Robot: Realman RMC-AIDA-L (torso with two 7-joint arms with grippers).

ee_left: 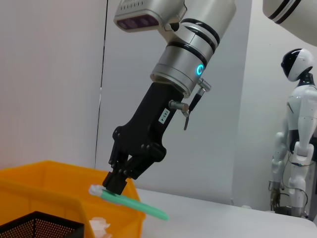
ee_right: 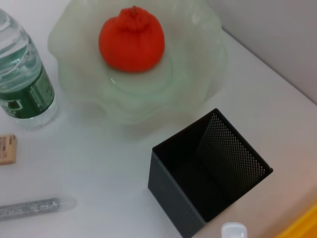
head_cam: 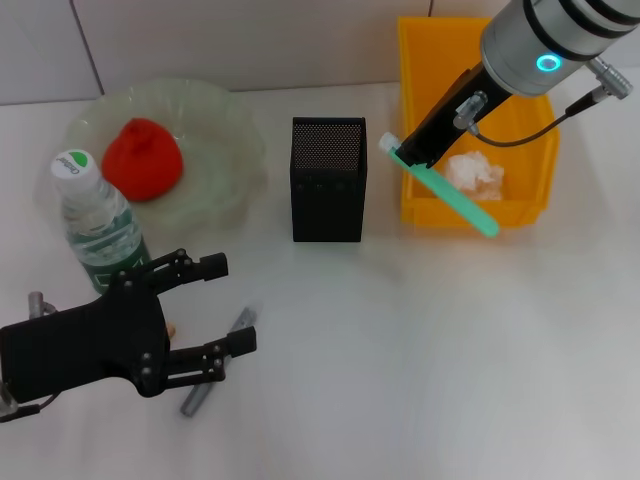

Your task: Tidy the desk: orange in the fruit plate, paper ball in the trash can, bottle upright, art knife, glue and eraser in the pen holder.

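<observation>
Art knife carried toward the holder

The right gripper (head_cam: 418,152), clamped on the tilted green art knife, hung between bin (head_cam: 415,60) and holder (head_cam: 328,180); slanted so, it might catch the mesh rim. The left gripper (head_cam: 205,320) hung spread and empty above the white desk (head_cam: 420,350); grey walls behind.

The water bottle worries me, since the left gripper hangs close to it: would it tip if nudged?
Probably, if hit high. The water bottle stands upright, tall and narrow, beside the fruit plate, so a push near its cap could topple it. It looks mostly full, so likely heavy enough to resist a light brush from the left gripper.
</observation>
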